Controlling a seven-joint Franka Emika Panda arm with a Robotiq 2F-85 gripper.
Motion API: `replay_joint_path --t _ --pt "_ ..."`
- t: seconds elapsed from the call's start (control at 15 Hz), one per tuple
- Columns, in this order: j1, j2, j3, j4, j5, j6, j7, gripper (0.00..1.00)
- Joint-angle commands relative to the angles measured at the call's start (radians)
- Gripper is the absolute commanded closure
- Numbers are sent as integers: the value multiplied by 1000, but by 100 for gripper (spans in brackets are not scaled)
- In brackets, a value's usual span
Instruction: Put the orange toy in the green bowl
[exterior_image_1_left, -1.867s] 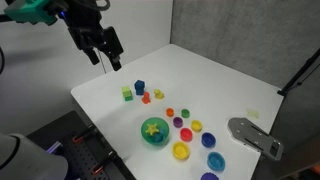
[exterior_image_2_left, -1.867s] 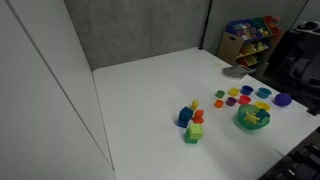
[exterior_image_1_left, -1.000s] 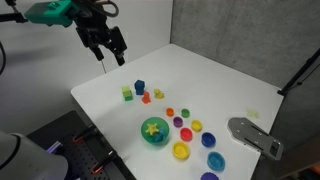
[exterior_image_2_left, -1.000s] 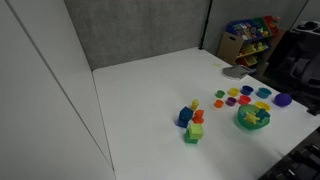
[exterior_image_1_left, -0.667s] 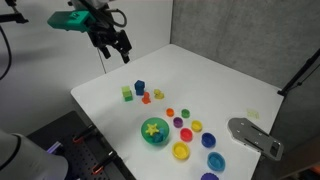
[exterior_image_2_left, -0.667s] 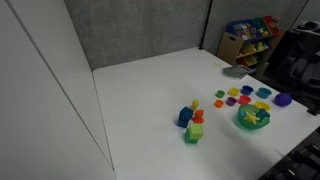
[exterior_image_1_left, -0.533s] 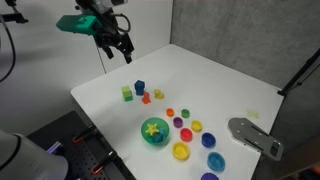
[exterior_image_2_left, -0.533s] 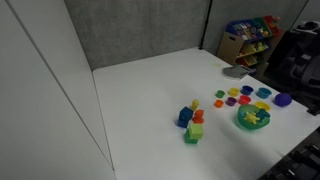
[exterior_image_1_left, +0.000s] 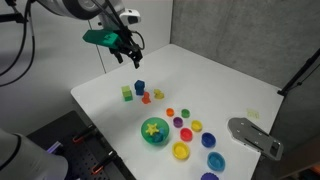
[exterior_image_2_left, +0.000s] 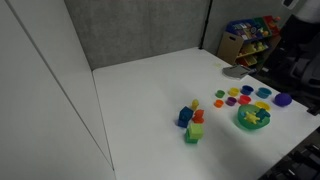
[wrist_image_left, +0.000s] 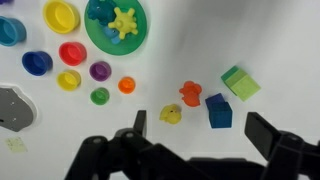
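Both fingers of the end effector (wrist_image_left: 197, 128) spread wide, gripping nothing; the small chunky orange toy (wrist_image_left: 190, 94) lies just beside a blue block (wrist_image_left: 218, 110).

White arm (exterior_image_1_left: 62, 8), teal wrist block (exterior_image_1_left: 99, 37), black jaws.

A white table (exterior_image_1_left: 225, 85) is backed by a grey wall (exterior_image_2_left: 140, 30); beyond the table, what may be a shelf (exterior_image_2_left: 248, 42) of coloured toys is seen.

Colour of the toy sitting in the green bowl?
Yellow. The toy in the green bowl shows best in the wrist view.
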Motion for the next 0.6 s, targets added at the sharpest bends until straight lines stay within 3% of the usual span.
replay_joint_path --t 0.0,0.53 --pt "8 124 11 62 29 48 11 0" --pt "25 394 52 137 2 203 78 0"
